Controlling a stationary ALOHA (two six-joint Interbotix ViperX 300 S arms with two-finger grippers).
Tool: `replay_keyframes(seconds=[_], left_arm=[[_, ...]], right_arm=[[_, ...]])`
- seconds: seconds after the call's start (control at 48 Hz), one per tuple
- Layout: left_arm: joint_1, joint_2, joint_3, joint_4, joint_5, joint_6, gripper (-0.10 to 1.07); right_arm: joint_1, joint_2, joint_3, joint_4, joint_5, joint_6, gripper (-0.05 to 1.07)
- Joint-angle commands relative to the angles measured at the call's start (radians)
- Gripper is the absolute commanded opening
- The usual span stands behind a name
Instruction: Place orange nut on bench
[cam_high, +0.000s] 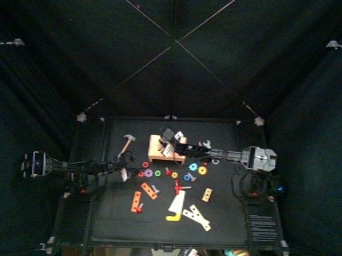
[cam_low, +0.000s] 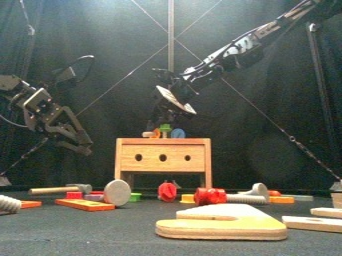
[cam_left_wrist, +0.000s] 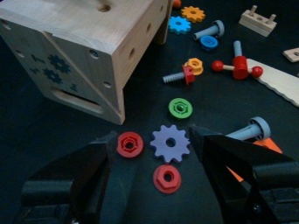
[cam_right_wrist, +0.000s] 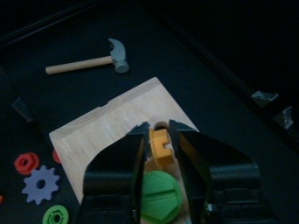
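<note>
Item: bench (cam_low: 162, 161), tan wood, upright mid-tabletop (cam_low: 80, 232).

Item: orange nut (cam_right_wrist: 162, 144), pinched narrowly in my right gripper (cam_right_wrist: 162, 150) directly over the bench top (I judge it is held there for release), beside a green piece (cam_right_wrist: 159, 191).

Item: left gripper (cam_left_wrist: 170, 179), jaws spread wide, empty, hovering above scattered gears beside the bench.
</note>
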Motion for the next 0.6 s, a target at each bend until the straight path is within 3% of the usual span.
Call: replay_keyframes(seconds=[0.0,0.583], left_arm=[[0.003,-0.003,-0.009,0.002,-0.003,0.000,0.98],[0.003,-0.003,-0.008,0.002,-0.003,-0.002,0.98]], right_arm=[[-0.003,-0.023,-0.011,0.000,0.000,-0.005,0.73],[0.002,-0.046,-0.021,-0.037,0.000,-0.025,0.76]])
